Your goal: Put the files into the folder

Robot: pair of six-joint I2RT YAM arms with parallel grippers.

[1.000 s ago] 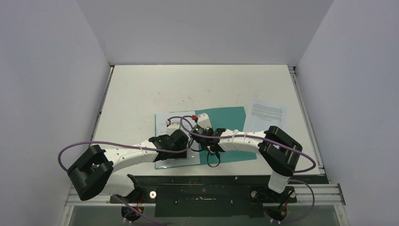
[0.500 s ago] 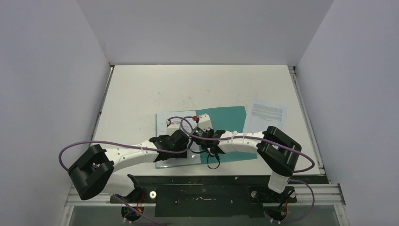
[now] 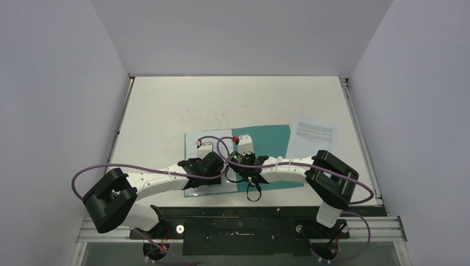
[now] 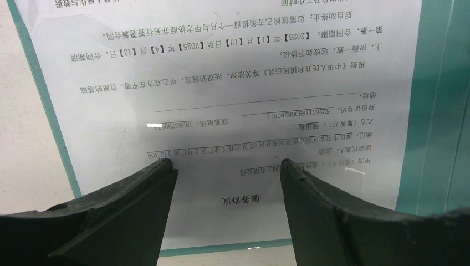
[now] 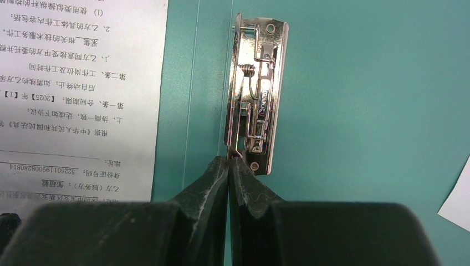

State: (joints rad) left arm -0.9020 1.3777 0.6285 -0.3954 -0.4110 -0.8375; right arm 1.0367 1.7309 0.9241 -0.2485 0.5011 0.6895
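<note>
The right end effector (image 5: 228,166), pinching the clip (image 5: 258,94) by its lever, has edged right over the folder (image 5: 360,111). The left end effector (image 4: 226,166), spread, hovers above the sheet (image 4: 221,66). Opening the clip looks next.

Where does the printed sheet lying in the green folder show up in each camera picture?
Top external: printed sheet on the left half of the teal folder.
Left wrist: fills the middle.
Right wrist: far left.
Shared landmark: the teal folder.
</note>
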